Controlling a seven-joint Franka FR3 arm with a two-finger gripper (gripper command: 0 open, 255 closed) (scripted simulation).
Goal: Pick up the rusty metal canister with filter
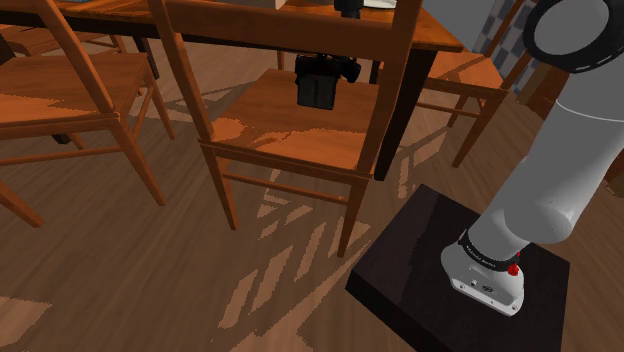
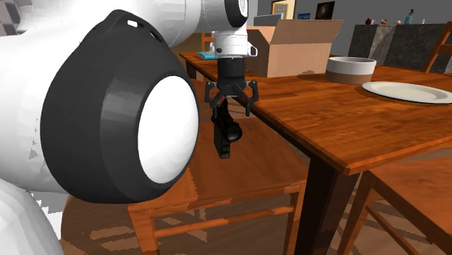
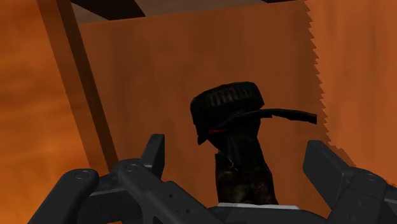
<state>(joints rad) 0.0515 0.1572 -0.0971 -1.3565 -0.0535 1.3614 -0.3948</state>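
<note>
The canister (image 3: 236, 149) is a dark upright piece with a rusty brown body near my hand and a black ribbed cap with a thin handle at its far end. It stands over the wooden chair seat (image 1: 300, 125), beside the table's edge; I cannot tell whether it touches the seat. My black gripper (image 2: 230, 109) points straight down over its upper end. The fingers (image 3: 154, 153) stand apart on either side with a gap to the canister (image 2: 225, 138). In the shoulder view the gripper (image 1: 335, 68) and canister (image 1: 318, 92) show just under the chair's top rail (image 1: 290, 25).
The wooden table (image 2: 348, 123) carries a cardboard box (image 2: 297, 47), a white bowl (image 2: 350, 69) and a plate (image 2: 406, 91). More chairs (image 1: 60, 100) stand around. The chair's back posts (image 1: 190, 110) flank the seat. My dark stand (image 1: 420, 270) is on the floor.
</note>
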